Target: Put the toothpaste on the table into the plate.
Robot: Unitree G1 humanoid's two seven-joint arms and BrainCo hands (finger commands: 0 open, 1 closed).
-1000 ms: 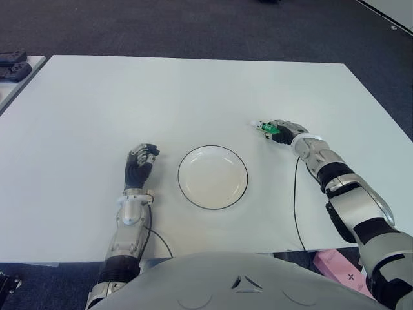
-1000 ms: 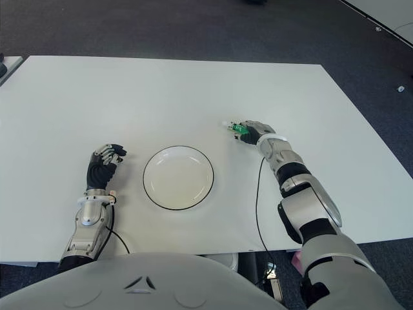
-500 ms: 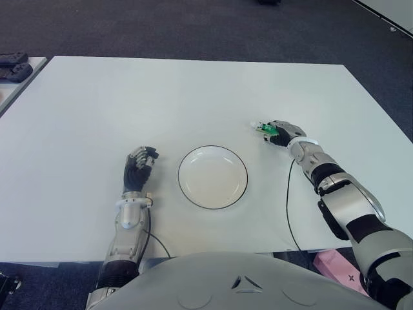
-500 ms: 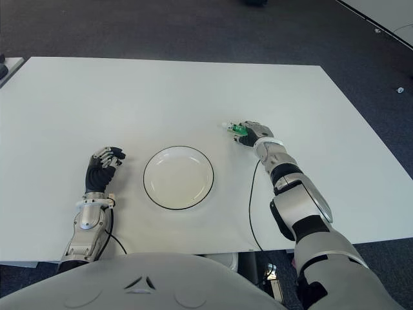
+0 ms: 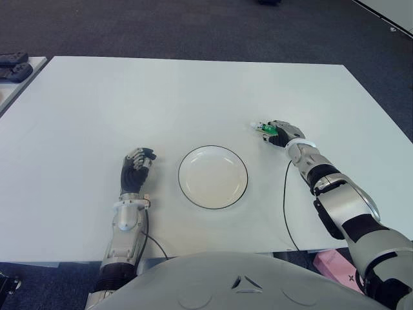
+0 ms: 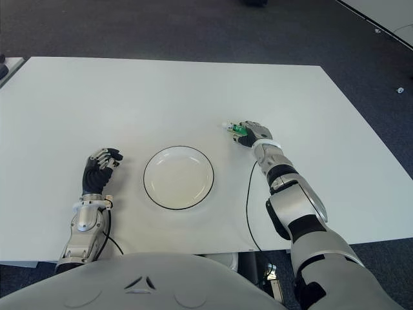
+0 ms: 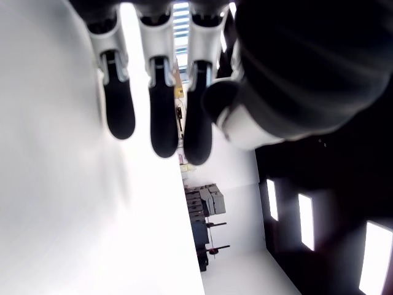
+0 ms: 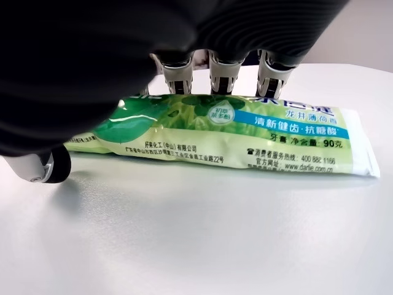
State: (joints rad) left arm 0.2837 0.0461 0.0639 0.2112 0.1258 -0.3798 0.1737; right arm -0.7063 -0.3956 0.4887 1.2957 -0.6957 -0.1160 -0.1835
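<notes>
A green and white toothpaste tube (image 8: 245, 132) lies flat on the white table (image 5: 193, 97), to the right of the plate. My right hand (image 5: 279, 131) is on it: the fingers (image 8: 224, 77) curl over its far side and the thumb stands open near one end. The tube's cap end (image 5: 258, 126) sticks out of the hand toward the plate. The white plate (image 5: 213, 179) with a dark rim stands in the middle near me, with nothing in it. My left hand (image 5: 135, 169) shows left of the plate, fingers curled and holding nothing.
A thin black cable (image 5: 287, 206) runs along the table from my right wrist to the near edge. Dark objects (image 5: 13, 64) lie on a second table at the far left. A pink box (image 5: 335, 265) is on the floor at the lower right.
My right forearm has swung in closer to my body while the hand stayed on the tube. My left hand has slid a little back toward me.
</notes>
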